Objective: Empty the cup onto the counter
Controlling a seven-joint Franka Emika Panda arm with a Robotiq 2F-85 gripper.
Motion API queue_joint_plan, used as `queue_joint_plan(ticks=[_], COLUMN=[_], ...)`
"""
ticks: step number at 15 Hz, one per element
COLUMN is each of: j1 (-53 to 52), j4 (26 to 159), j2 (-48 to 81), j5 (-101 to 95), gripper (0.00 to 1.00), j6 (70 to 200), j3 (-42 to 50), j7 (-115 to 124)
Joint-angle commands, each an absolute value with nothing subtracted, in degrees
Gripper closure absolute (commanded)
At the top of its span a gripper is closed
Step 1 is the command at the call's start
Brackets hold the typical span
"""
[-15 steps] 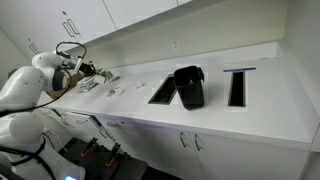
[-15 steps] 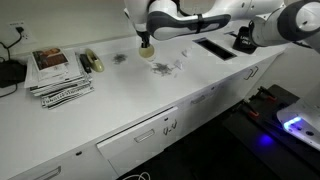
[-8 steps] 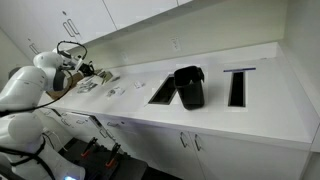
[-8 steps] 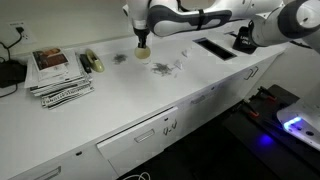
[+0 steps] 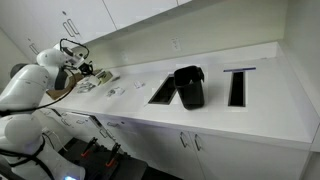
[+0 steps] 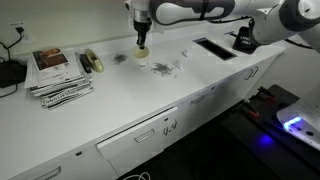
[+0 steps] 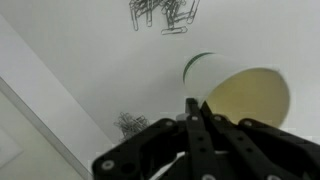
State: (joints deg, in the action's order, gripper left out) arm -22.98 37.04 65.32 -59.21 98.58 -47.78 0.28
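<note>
A tan paper cup (image 6: 141, 55) is low over the white counter (image 6: 120, 100), under my gripper (image 6: 141, 44). In the wrist view the cup (image 7: 250, 100) shows as a pale yellow oval just right of my gripper (image 7: 194, 108). The jaws stand pressed together at the cup's near rim and seem to pinch its wall. A scatter of paper clips (image 6: 162, 68) lies on the counter beside the cup and also shows in the wrist view (image 7: 165, 14). In the exterior view from the far end, my gripper (image 5: 72, 68) is small and the cup is hard to make out.
A stack of magazines (image 6: 58, 72) and a yellow-green stapler (image 6: 93, 62) lie beyond the cup. A small dark pile (image 7: 130, 122) lies nearby. Two dark cut-outs (image 5: 163, 92) (image 5: 237, 87) flank a black container (image 5: 189, 86). A wall runs behind the counter.
The wrist has turned above the cup. The cup has shifted slightly sideways. The paper clips have not moved.
</note>
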Motion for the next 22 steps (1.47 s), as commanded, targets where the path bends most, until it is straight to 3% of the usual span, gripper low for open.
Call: queue_joint_plan(ticks=[1,22], j1=[-19.23,0.45], j4=[42.18,70.36], j2=[63.14,62.1], j5=[-57.73,-57.85], gripper=[0.99,0.99], j6=[100.44,111.83], j3=[-50.43,-61.52], j7=[0.06,5.7])
